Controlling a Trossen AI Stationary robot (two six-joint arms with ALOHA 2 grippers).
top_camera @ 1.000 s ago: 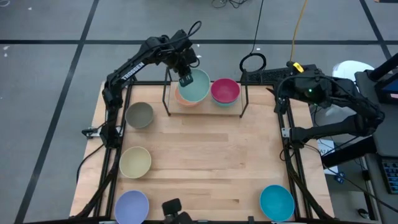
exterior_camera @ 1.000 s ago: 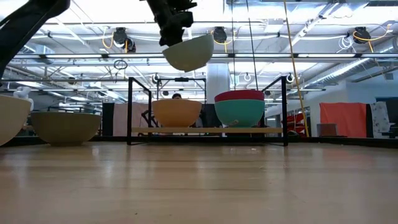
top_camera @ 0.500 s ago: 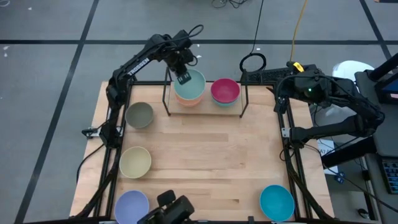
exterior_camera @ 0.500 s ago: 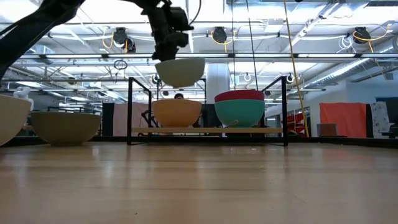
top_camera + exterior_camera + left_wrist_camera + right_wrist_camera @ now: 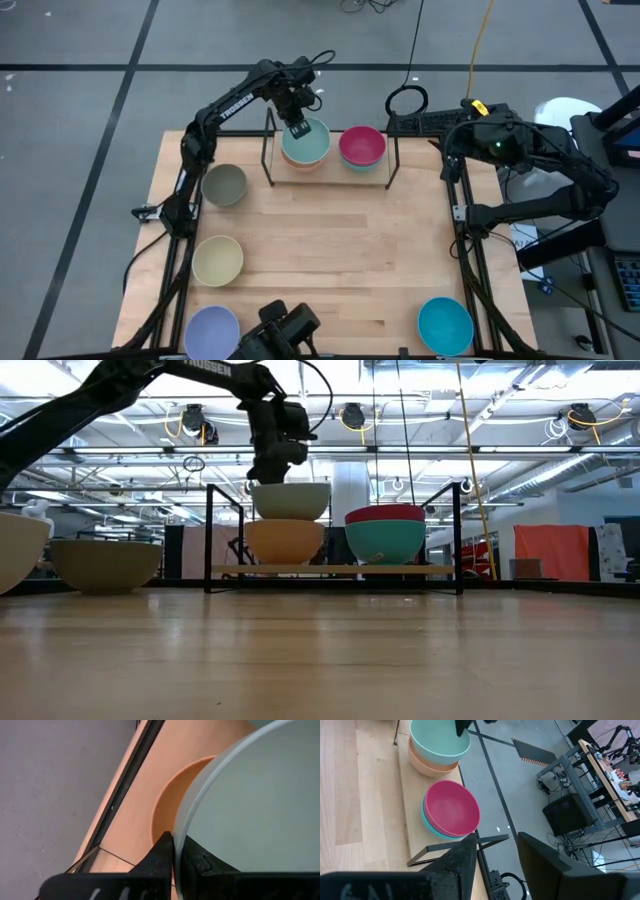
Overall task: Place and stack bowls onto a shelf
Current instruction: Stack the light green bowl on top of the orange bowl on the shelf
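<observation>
The wooden counter (image 5: 330,260) carries the shelf (image 5: 390,165) along its far edge, a low black rod rack with a light board; on the shelf's left half the left claw (image 5: 297,127) is clamped on the rim of the mint green bowl (image 5: 308,141), which sits in the orange bowl (image 5: 285,542), though whether the two touch is hard to tell; the left wrist view shows the dark fingers (image 5: 162,857) pinching that pale rim with the orange bowl just behind; on the shelf's right half the magenta bowl (image 5: 362,145) is nested in a teal bowl (image 5: 385,541); the right claw (image 5: 495,852) hangs off the counter, right of the shelf, its fingers spread and holding nothing; in front of the shelf, down the counter's left side, stand the grey-olive bowl (image 5: 224,184), the pale yellow bowl (image 5: 218,260) and the lavender bowl (image 5: 212,331); a second teal bowl (image 5: 445,325) sits well apart at the near right corner.
</observation>
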